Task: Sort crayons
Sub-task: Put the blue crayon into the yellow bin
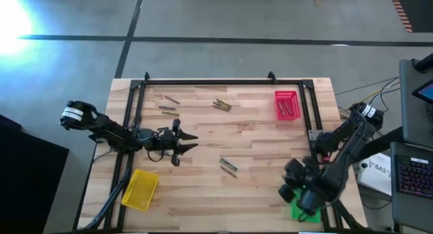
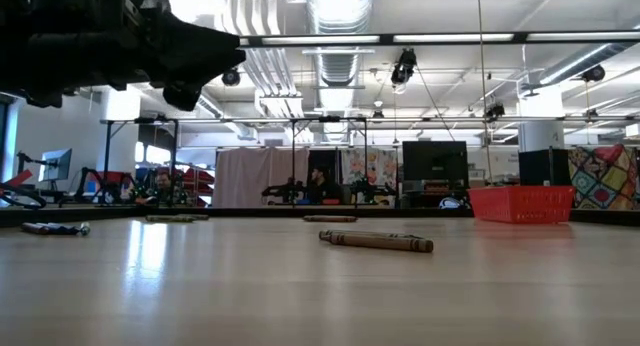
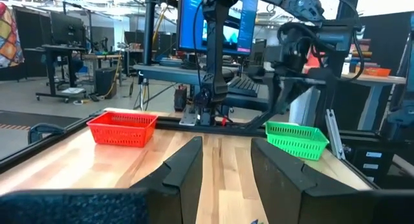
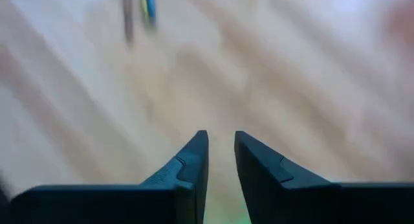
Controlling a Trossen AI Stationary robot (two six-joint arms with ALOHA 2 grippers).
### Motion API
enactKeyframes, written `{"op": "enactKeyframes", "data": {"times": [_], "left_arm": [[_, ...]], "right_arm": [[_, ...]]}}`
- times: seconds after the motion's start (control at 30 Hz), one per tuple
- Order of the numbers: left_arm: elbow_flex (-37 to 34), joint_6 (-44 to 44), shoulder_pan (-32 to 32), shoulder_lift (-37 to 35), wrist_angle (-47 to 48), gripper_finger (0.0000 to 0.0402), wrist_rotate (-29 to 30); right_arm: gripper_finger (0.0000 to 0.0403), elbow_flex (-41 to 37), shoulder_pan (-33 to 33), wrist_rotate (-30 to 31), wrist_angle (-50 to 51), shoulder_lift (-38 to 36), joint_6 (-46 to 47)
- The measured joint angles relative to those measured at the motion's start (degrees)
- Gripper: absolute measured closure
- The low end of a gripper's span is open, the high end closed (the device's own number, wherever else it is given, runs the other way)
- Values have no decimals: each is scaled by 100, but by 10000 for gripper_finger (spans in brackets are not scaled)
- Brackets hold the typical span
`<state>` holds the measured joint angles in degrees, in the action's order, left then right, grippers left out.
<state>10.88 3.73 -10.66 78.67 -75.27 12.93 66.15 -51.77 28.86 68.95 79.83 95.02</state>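
- Right pincer (image 1: 295, 191) hangs at the table's near right corner, just beside the green tray (image 1: 304, 212). My wrist view shows its fingers (image 4: 187, 166) parted by a narrow gap with nothing between them, so I read it as released. I judge it sits there because the green tray is its drop point.
- Left pincer (image 1: 191, 142) hovers over the left middle of the table (image 1: 257, 186), pointing across toward the right arm. Its fingers (image 3: 184, 169) stand apart with only bare wood between them; it grasps nothing.
- Crayons lie in loose groups: one trio (image 1: 228, 166) sits between the two pincers, nearer the left one, and I judge it the easiest next pick.
- Another cluster (image 1: 222, 105) lies beyond the left pincer toward the far edge, with more crayons (image 1: 168, 109) at the far left.
- Red tray (image 1: 286, 105) stands well beyond the right pincer at the far right, and some sticks already lie in it.
- Yellow tray (image 1: 140, 189) sits near the left pincer on its near side, placed for that arm's drops, I'd guess.
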Motion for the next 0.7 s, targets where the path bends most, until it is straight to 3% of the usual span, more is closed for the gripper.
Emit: {"op": "enactKeyframes", "data": {"times": [0.17,0.3,0.4,0.7], "left_arm": [[87,399,0,0,434,287,-4],[139,507,-11,0,767,287,-49],[146,629,-11,0,799,287,-175],[135,583,-28,0,802,287,-197]], "right_arm": [[306,-439,872,1000,-1673,179,-1812],[281,-807,1650,992,-3508,444,-3295],[274,-867,2106,853,-4330,682,-4150],[285,-537,2812,807,-4652,1621,-4760]]}}
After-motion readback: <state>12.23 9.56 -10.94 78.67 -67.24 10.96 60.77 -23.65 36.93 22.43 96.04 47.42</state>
